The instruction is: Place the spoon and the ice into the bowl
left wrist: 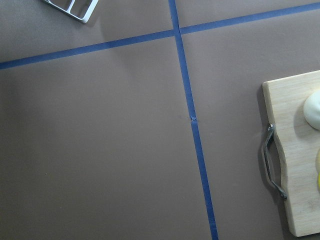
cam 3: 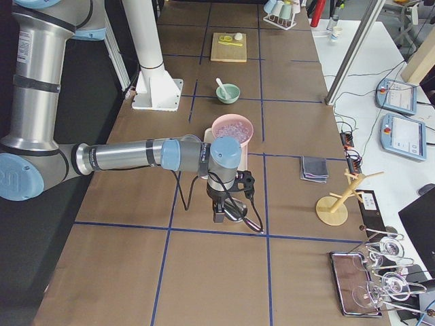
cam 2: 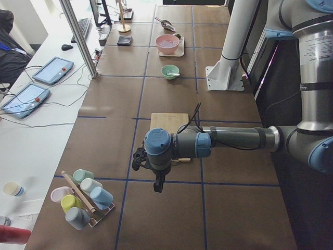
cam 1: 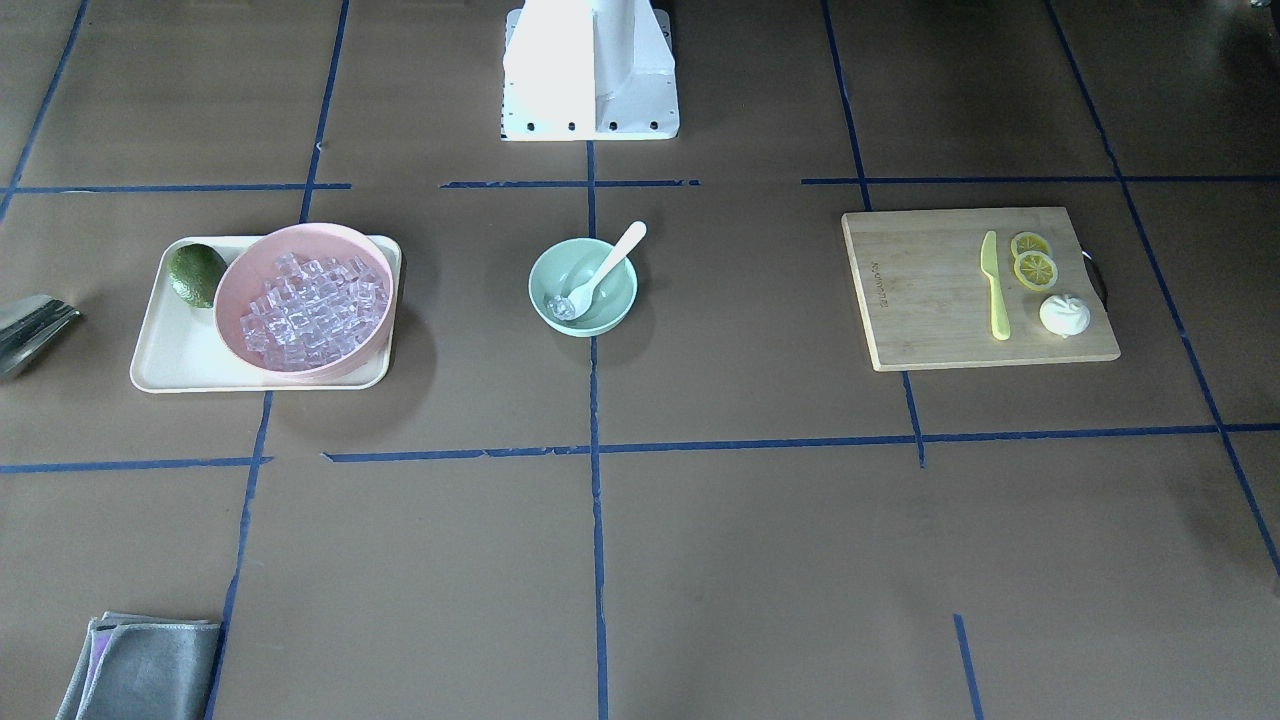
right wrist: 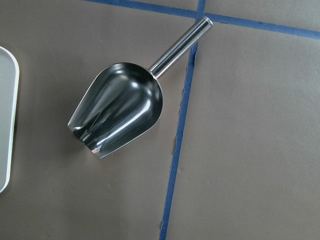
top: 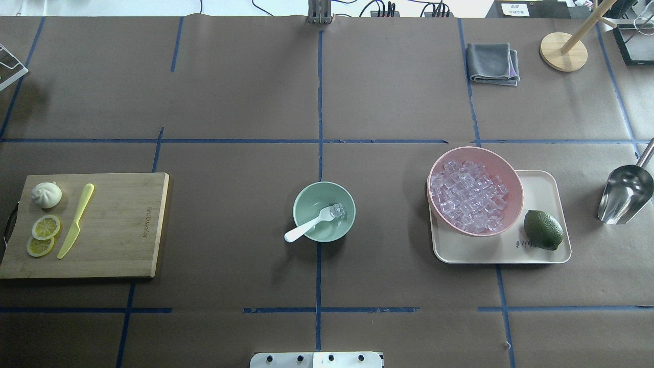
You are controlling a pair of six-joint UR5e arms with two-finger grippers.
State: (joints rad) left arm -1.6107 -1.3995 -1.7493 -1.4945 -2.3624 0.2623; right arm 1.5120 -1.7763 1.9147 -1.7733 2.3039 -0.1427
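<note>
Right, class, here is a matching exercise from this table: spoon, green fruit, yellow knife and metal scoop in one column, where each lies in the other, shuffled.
Things
1 spoon
2 green fruit
3 yellow knife
4 metal scoop

Places
A on the wooden board
B straight on the brown paper
C on the cream tray
D in the mint-green bowl

Pairs: 1-D, 2-C, 3-A, 4-B

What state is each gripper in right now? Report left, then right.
Left gripper: seen only in the left side view; cannot tell.
Right gripper: seen only in the right side view; cannot tell.
</note>
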